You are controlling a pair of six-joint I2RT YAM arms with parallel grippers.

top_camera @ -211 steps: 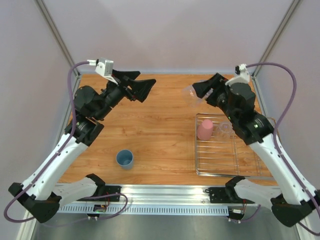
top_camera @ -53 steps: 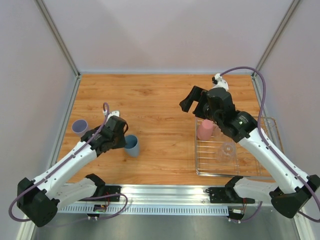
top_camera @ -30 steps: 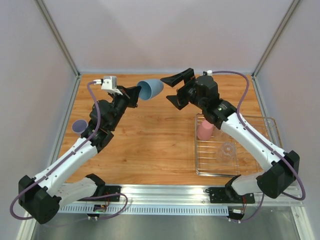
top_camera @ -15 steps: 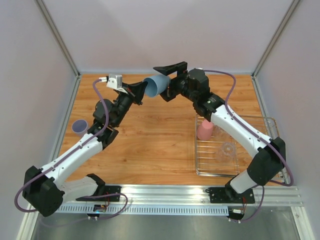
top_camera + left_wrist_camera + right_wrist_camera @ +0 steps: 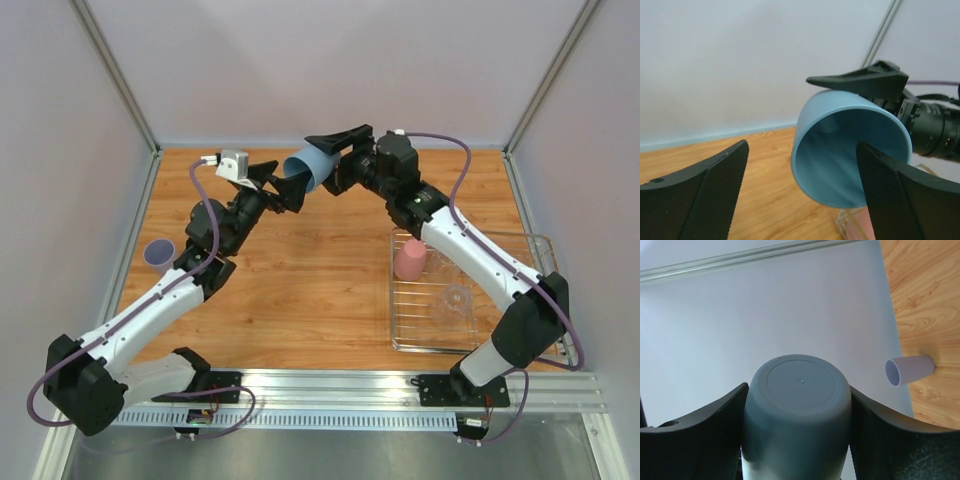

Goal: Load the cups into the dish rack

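Note:
A blue cup (image 5: 308, 168) is held in the air over the far middle of the table, lying on its side. My right gripper (image 5: 325, 160) is shut on it, fingers on both sides of its base in the right wrist view (image 5: 797, 389). My left gripper (image 5: 288, 185) is open, its fingers spread wide around the cup's mouth (image 5: 850, 150). The dish rack (image 5: 395, 290) lies at the right with a pink cup (image 5: 410, 260) upside down and a clear tumbler (image 5: 455, 300) in it. A lavender cup (image 5: 158, 252) stands at the left edge. A second tumbler is in the rack too.
Both arms reach up and meet over the far middle of the wooden table. Grey walls and metal corner posts (image 5: 120, 80) close in the sides and back. A metal rail (image 5: 320, 385) runs along the near edge.
The left gripper lifted the blue cup from the table up to the right gripper. The right gripper has closed on the cup, and the left fingers have opened wide off it.

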